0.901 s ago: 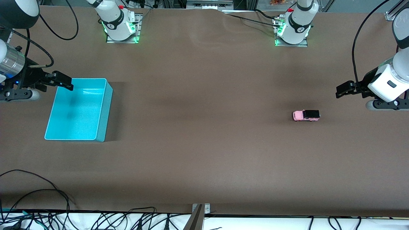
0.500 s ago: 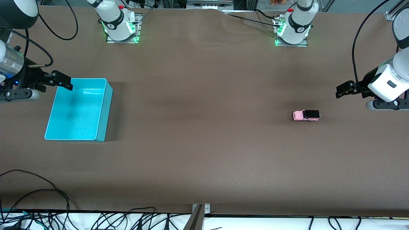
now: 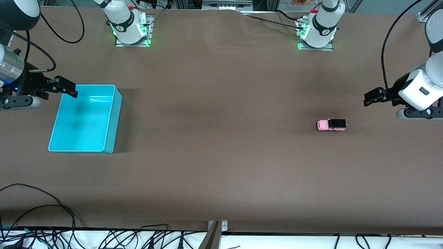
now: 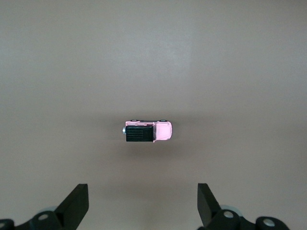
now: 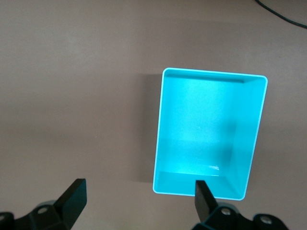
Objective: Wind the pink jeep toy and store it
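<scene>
Pink and black, the jeep [image 3: 332, 125] sits alone on the brown counter [image 3: 221, 166] toward the left arm's end, wheels down, well apart from the bin [image 3: 105, 119] at the right arm's end. The left hand [image 3: 372, 98] hangs up in the air just short of the jeep, released, fingers [image 4: 76, 203] spread wide, holding nothing. The right hand [image 3: 64, 87] hovers over the bin's rim, also released and empty, and that arm waits.

Nothing has been wound or stored yet. The jeep is small and rolls, so a slightly off-centre close by the left hand could nudge it away or pinch only the roof. Once wound, it could shoot off across the counter if let go before it is in the bin.
</scene>
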Motion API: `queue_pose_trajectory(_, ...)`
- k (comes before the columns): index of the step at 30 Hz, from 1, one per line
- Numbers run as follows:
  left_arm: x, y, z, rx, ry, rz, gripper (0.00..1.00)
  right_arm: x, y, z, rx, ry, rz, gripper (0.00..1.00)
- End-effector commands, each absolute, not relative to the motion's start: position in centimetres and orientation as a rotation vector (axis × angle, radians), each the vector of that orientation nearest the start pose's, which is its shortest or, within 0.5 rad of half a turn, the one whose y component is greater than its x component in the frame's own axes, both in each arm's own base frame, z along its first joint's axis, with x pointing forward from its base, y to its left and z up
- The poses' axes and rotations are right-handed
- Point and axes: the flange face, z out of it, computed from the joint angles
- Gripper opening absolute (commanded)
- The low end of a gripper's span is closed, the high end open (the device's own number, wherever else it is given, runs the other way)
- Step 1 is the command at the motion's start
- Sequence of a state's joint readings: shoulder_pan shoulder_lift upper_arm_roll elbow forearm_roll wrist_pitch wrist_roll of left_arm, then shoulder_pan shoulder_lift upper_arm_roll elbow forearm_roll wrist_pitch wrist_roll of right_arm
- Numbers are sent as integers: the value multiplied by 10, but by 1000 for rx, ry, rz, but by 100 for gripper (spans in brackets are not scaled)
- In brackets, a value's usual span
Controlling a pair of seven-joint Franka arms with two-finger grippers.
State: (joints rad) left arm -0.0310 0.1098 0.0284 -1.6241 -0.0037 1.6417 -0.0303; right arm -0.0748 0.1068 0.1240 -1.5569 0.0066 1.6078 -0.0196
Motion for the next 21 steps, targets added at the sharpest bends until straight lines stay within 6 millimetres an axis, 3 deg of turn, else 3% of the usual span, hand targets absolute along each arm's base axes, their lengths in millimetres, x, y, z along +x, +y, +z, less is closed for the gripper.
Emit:
queue_pose_trajectory(1,586,0,543,-3125,-10,153,100,586,23,582,-3101,-102,75,100)
queue_pose_trajectory(21,587,0,543,-3125,-8,153,100,585,25,582,-3100,-117,85,100)
